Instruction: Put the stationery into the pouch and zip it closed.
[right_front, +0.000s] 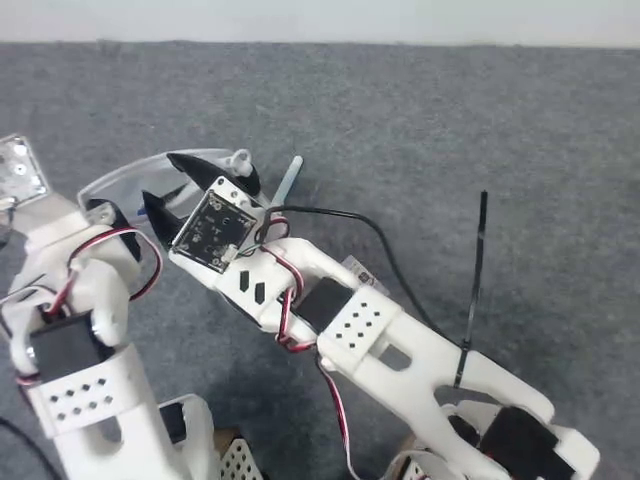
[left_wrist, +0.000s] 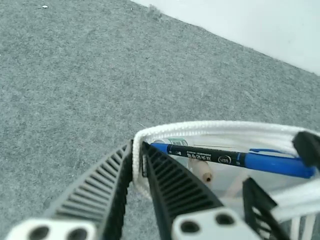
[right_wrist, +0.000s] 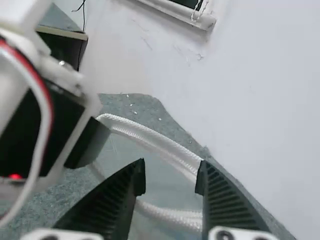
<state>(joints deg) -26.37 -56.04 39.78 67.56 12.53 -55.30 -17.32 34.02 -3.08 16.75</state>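
Clear plastic pouch (left_wrist: 215, 128) with white zip edging lies open on the grey bench (left_wrist: 75, 75), with a blue pen (left_wrist: 272, 163) inside it. Left gripper (left_wrist: 137, 152): jaws pinched on the pouch rim. Right gripper (right_wrist: 170, 175): jaws parted (moderate gap), poised over the white edging.

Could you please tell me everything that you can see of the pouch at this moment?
The pouch looks like soft clear plastic, edged with a white woven zipper band. Its mouth is open, not zipped. A blue and black pen lies inside beside a pale item I cannot identify. The left claw is shut on the band at one end of the mouth. The right claw is open close by the band; contact is unclear. Beneath is the grey surface.
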